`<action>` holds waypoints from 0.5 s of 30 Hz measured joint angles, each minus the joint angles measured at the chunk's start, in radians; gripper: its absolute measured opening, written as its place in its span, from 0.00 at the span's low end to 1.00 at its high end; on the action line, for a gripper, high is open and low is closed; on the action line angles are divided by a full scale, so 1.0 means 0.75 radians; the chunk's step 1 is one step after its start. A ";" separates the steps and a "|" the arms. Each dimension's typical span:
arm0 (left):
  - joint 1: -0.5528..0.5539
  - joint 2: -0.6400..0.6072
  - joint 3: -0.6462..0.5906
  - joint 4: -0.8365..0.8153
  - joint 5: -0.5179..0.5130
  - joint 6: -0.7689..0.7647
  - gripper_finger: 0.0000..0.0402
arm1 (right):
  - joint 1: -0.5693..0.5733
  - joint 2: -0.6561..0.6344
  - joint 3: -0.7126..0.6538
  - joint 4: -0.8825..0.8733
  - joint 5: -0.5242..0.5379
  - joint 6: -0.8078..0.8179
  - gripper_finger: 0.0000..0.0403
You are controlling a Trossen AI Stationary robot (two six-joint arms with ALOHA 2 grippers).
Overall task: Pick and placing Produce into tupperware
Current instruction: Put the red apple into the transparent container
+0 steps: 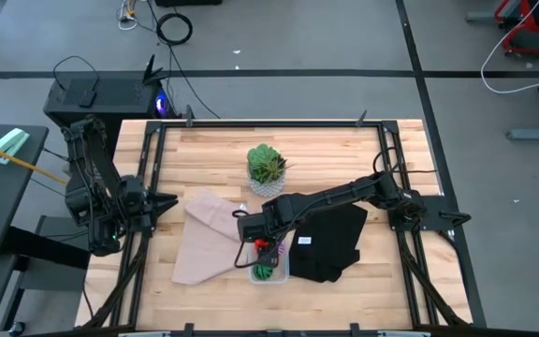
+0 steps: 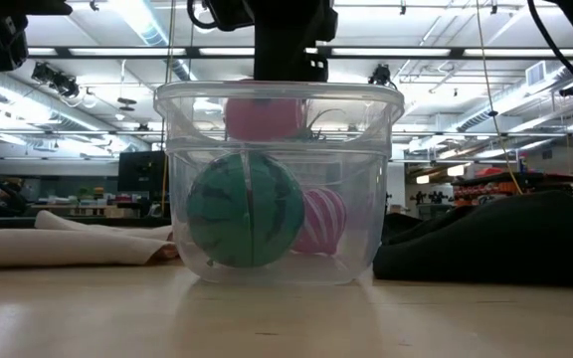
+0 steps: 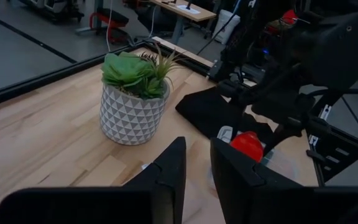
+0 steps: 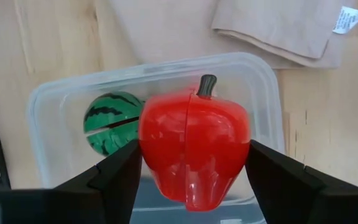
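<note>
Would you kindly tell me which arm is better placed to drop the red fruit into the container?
Right: its hand holds the red fruit directly above the container; the left hand waits aside.

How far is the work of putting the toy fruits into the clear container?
Done: the green striped ball and magenta striped ball lie in the tupperware. In hand: the right gripper holds the red piece above it. Left: releasing it. The left gripper waits aside.
</note>
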 joint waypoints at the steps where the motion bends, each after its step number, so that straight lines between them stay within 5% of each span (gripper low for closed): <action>1: 0.000 0.000 0.000 0.000 0.000 0.000 0.20 | 0.000 0.000 0.000 -0.001 -0.003 -0.007 0.68; 15: 0.000 0.000 0.000 0.000 -0.002 0.015 0.21 | 0.000 0.000 0.000 -0.051 -0.014 -0.024 0.71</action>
